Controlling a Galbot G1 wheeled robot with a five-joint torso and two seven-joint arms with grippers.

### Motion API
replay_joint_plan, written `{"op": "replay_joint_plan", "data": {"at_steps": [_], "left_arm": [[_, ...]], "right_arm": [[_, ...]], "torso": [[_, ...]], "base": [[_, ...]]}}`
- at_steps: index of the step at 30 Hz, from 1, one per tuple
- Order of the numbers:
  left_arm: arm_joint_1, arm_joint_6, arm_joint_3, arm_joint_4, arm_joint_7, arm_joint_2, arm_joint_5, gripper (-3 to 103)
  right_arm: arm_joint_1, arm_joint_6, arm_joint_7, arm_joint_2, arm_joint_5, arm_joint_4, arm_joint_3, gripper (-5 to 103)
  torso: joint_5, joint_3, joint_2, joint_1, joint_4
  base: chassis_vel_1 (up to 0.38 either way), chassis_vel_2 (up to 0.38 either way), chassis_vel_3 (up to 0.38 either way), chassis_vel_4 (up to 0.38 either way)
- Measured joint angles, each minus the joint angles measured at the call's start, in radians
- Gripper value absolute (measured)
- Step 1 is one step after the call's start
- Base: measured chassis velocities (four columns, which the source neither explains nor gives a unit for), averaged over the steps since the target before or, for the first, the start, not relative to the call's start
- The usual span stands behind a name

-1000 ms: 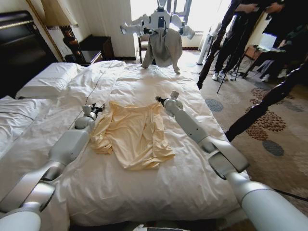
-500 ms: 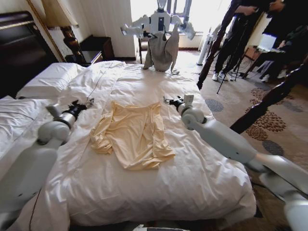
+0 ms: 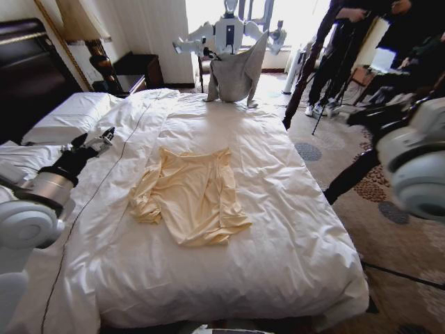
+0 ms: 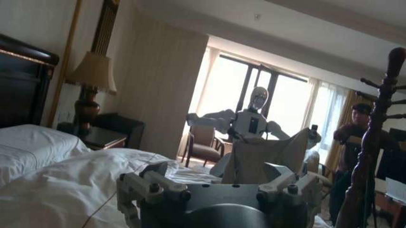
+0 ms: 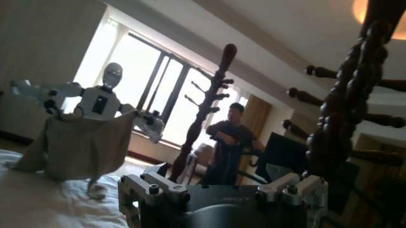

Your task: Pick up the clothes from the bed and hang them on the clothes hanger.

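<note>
Right, from my head camera I'm looking across the bed (image 3: 278,229), its white quilted duvet rumpled into soft folds and ridges. The clothes (image 3: 189,195), a pale yellow long-sleeved shirt, lie spread flat near the middle of the duvet, collar toward the far side, one sleeve bunched along the left side. Nothing of mine touches the shirt.

My left end effector (image 3: 97,139) hangs over the left part of the bed, near the white pillows (image 3: 69,115), well apart from the shirt; its grey fingers stand apart with nothing between them. My right arm (image 3: 414,163) is swung out to the right, off the bed and over the patterned carpet (image 3: 389,209). I cannot tell how the right end effector (image 5: 222,187) stands, since the right wrist view gives me just its mounting hardware.

Beyond the far side of the bed, a second white humanoid robot (image 3: 228,31) stands before the bright window (image 4: 254,90), holding up a grey-beige garment (image 3: 235,73). A dark headboard (image 3: 24,69) and a lamp (image 3: 83,24) on a dark nightstand (image 3: 135,69) fill the left corner. A turned dark wooden coat stand (image 5: 206,104) rises beside the bed on the right.
</note>
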Motion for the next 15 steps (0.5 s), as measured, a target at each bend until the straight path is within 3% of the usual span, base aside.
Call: {"op": "replay_joint_plan", "data": {"at_steps": [5, 8, 9, 11, 15], "left_arm": [[0.006, -0.001, 0.000, -0.028, 0.001, -0.008, 0.004, 100], [0.013, -0.002, 0.000, -0.053, 0.002, -0.015, 0.006, 100], [0.013, -0.002, 0.000, -0.053, 0.002, -0.015, 0.006, 100], [0.021, -0.004, 0.000, -0.067, 0.003, -0.020, 0.009, 100], [0.028, -0.005, 0.004, -0.076, 0.008, -0.028, 0.020, 100]], "right_arm": [[0.040, -0.022, -0.071, -0.092, -0.052, -0.138, -0.004, 100], [0.070, -0.027, -0.206, -0.149, -0.077, -0.296, -0.029, 100], [0.070, -0.027, -0.206, -0.149, -0.077, -0.296, -0.029, 100], [0.067, 0.001, -0.320, -0.180, -0.083, -0.429, -0.048, 100], [0.057, 0.032, -0.411, -0.189, -0.060, -0.527, -0.056, 100]], "torso": [[0.0019, 0.000, 0.000, 0.000, -0.0005], [0.0020, 0.000, 0.000, 0.000, -0.0007], [0.0020, 0.000, 0.000, 0.000, -0.0007], [0.0008, 0.000, 0.000, 0.000, -0.0001], [0.0017, 0.000, 0.000, 0.000, -0.0005]], "base": [[0.000, 0.000, 0.000, 0.000], [0.000, 0.000, 0.000, 0.000], [0.000, 0.000, 0.000, 0.000], [0.000, 0.000, 0.000, 0.000], [0.000, 0.000, 0.000, 0.000]]}}
